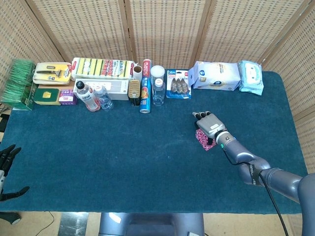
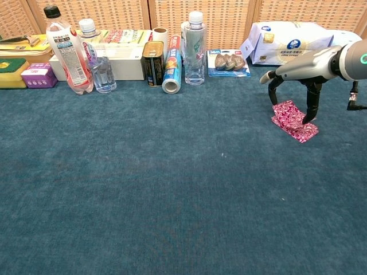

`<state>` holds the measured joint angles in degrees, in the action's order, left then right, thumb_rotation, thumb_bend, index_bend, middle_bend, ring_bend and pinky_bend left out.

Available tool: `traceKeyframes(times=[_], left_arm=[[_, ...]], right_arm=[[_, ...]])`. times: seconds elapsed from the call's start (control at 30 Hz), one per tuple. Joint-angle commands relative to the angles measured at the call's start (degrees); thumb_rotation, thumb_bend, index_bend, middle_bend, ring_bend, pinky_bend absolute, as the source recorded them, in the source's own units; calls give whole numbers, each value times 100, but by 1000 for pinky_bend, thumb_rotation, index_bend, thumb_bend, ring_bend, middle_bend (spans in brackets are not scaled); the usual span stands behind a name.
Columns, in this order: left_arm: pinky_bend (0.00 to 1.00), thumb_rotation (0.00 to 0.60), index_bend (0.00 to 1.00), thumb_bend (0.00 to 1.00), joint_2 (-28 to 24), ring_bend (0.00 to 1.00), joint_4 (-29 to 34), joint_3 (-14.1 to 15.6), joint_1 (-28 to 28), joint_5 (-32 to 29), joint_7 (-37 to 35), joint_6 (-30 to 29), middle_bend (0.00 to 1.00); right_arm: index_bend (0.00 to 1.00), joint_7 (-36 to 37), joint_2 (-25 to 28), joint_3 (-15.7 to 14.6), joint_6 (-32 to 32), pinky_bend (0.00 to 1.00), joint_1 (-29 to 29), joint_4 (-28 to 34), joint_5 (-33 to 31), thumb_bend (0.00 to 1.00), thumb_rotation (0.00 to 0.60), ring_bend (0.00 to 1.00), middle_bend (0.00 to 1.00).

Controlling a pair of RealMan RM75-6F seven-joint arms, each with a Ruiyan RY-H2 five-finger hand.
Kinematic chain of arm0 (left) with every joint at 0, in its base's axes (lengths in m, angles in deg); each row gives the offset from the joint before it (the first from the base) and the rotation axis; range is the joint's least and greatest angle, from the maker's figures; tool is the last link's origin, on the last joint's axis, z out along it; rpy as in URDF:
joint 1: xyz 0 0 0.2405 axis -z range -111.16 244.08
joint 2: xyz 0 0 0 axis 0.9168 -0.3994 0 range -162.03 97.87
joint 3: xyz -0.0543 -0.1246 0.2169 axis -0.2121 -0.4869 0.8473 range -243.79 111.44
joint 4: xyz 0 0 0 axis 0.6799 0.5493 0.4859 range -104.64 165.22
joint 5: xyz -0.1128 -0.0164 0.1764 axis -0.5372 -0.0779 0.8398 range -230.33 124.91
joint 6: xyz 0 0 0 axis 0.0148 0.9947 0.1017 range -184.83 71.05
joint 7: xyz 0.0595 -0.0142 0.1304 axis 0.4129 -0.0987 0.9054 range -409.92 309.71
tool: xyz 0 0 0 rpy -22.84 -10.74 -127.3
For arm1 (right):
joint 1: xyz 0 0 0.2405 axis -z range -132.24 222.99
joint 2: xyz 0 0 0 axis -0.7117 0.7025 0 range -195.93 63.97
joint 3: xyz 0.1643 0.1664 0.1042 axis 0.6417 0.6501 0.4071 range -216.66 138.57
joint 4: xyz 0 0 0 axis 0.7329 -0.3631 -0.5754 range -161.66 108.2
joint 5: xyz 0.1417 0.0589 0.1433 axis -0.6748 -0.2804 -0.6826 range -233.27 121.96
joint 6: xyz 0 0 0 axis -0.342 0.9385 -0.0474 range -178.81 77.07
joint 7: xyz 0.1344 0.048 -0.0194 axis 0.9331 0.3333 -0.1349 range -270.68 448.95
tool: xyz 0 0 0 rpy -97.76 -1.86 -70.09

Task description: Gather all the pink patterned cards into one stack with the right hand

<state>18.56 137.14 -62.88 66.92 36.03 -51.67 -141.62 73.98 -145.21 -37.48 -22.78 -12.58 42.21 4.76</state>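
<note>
The pink patterned cards (image 2: 291, 116) lie overlapped in a small pile on the blue cloth at the right; in the head view the cards (image 1: 202, 139) peek out left of the hand. My right hand (image 2: 298, 77) arches over them, fingers apart and pointing down. One fingertip (image 2: 310, 118) presses on the pile's right edge; another hangs by its far-left corner. From above, the right hand (image 1: 210, 125) covers most of the pile. My left hand (image 1: 6, 167) hangs off the table's front-left edge, fingers spread, holding nothing.
A row of goods lines the far edge: bottles (image 2: 67, 51), a can (image 2: 153, 63), a foil roll (image 2: 172, 71), a clear bottle (image 2: 194, 48), a blister pack (image 2: 229, 62), wipe packs (image 1: 216, 76), sponges (image 1: 102, 68). Blue cloth (image 2: 172, 189) spreads in front.
</note>
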Motion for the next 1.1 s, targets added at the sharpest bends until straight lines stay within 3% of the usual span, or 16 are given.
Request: traceKeyframes(times=[0.03,1.1], left_arm=[[0,600,0,84,0,0,3,-6,-3,-11,5,1,0],[0,600,0,84,63,0,-51,13,-163,198,49,-306,0]], right_arm=[[351,107,-48,-13,-59,112,34,-114,94,120,600,93,33],[300,429,2,17,-142,113,132,-184,314,116,600,92,30]])
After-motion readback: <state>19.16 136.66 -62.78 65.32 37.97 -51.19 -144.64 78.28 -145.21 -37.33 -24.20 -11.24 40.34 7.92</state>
